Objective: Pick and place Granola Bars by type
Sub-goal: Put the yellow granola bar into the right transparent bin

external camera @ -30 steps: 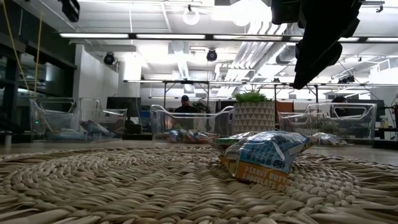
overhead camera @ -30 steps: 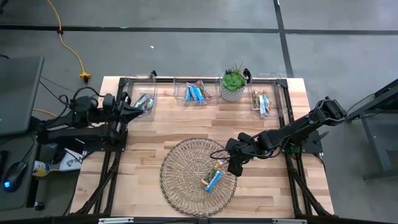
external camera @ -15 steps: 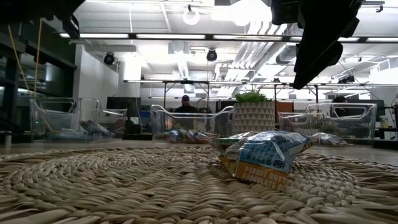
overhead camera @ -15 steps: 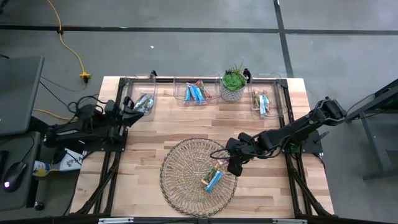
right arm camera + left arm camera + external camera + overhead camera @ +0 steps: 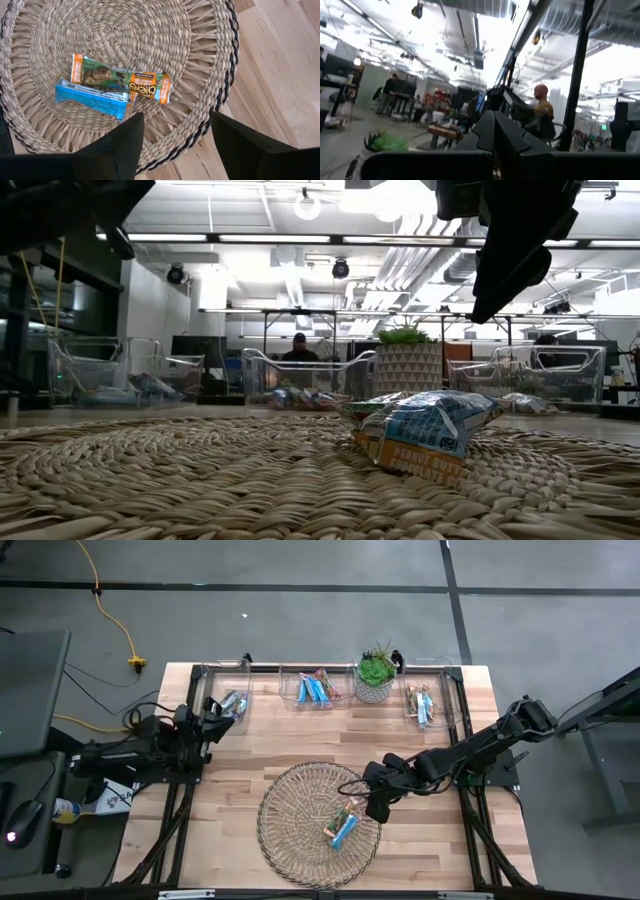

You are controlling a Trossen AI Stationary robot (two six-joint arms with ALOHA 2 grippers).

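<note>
Two granola bars lie side by side in the round woven basket (image 5: 285,802): a blue and white one (image 5: 95,95) and a green and orange one (image 5: 122,79), which partly overlaps it. They also show in the high view (image 5: 343,828) and the low view (image 5: 425,430). My right gripper (image 5: 175,120) hangs open above the basket's right rim (image 5: 375,806), with the bars just ahead of its fingers. My left gripper (image 5: 214,710) is shut and empty at the table's left edge, beside the left bin (image 5: 230,700).
Three clear bins stand along the far edge: the left one, a middle one (image 5: 315,688) with blue bars, and a right one (image 5: 425,702) with tan bars. A potted plant (image 5: 375,675) sits between the middle and right bins. People show in the room beyond the table.
My left arm has come down a little and turned near the left bin and now shows larger in the low view's upper left. The right arm and the bars have kept still.
</note>
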